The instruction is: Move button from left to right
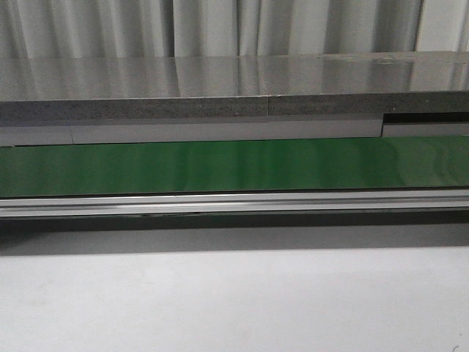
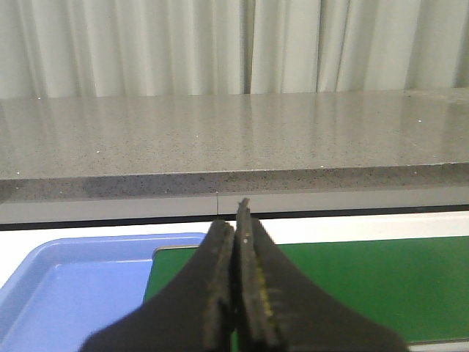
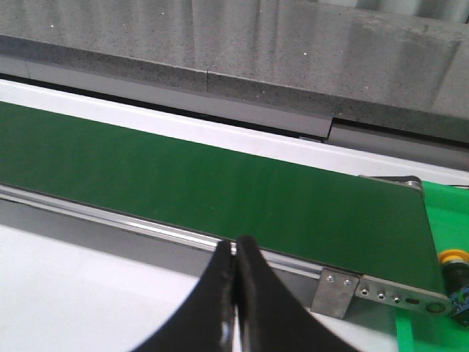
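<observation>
The button (image 3: 453, 258) is sitting just past the right end of the green belt (image 3: 220, 183), on a green surface (image 3: 447, 213), only partly showing at the picture edge. The right tool (image 3: 236, 253) is hanging near the belt's near rail, closed and holding nothing. The left tool (image 2: 236, 220) is also closed and empty, above the belt's left end beside a blue tray (image 2: 66, 286).
</observation>
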Tool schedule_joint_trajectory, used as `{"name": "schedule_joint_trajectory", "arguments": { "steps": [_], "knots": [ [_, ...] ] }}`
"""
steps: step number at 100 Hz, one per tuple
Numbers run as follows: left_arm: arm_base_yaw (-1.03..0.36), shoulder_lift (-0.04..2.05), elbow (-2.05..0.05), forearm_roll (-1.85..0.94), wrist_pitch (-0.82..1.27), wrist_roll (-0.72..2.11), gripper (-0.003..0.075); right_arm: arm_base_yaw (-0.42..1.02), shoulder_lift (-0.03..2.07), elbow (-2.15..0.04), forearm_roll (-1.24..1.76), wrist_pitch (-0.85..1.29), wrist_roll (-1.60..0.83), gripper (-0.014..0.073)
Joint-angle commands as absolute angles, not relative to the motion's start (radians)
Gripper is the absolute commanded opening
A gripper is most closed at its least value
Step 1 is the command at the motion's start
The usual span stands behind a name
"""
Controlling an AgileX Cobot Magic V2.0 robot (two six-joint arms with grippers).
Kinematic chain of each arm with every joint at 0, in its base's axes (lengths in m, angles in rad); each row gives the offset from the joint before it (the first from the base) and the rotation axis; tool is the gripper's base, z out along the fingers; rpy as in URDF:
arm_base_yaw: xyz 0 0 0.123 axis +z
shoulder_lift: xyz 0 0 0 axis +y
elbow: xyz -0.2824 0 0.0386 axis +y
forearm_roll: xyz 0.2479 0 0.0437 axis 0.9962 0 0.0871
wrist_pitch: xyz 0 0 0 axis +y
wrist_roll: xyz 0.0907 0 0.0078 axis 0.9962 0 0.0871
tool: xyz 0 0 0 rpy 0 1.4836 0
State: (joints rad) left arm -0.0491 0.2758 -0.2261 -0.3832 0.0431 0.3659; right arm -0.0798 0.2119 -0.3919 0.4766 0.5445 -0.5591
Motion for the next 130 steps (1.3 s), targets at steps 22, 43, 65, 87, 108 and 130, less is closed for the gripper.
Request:
{"name": "schedule_joint_trajectory", "arguments": {
  "steps": [22, 43, 65, 87, 108, 130],
  "knots": [
    [-0.057, 0.282, -0.253, -0.394, -0.032, 0.362, -0.002, -0.077, 0.221, -0.419, 0.506, 0.483, -0.557, -0.0067],
    [-0.057, 0.282, -0.253, -0.394, -0.032, 0.362, -0.002, -0.072, 0.221, -0.419, 0.511, 0.479, -0.557, -0.0067],
    [-0.057, 0.282, -0.253, -0.394, -0.032, 0.362, -0.002, 0.003, 0.207, -0.415, 0.497, 0.442, -0.555, -0.0067],
    [-0.057, 0.282, -0.253, -0.394, -0.032, 0.362, -0.0021, 0.089, 0.142, -0.402, 0.223, 0.423, -0.283, -0.0067],
    [-0.057, 0.282, -0.253, -0.394, -0.032, 0.362, -0.002, 0.127, 0.094, -0.247, -0.011, 0.246, 0.029, -0.0067],
    [-0.057, 0.282, -0.253, -0.394, -0.032, 0.362, -0.002, 0.126, 0.037, -0.079, -0.019, 0.072, 0.054, -0.0067]
  ]
}}
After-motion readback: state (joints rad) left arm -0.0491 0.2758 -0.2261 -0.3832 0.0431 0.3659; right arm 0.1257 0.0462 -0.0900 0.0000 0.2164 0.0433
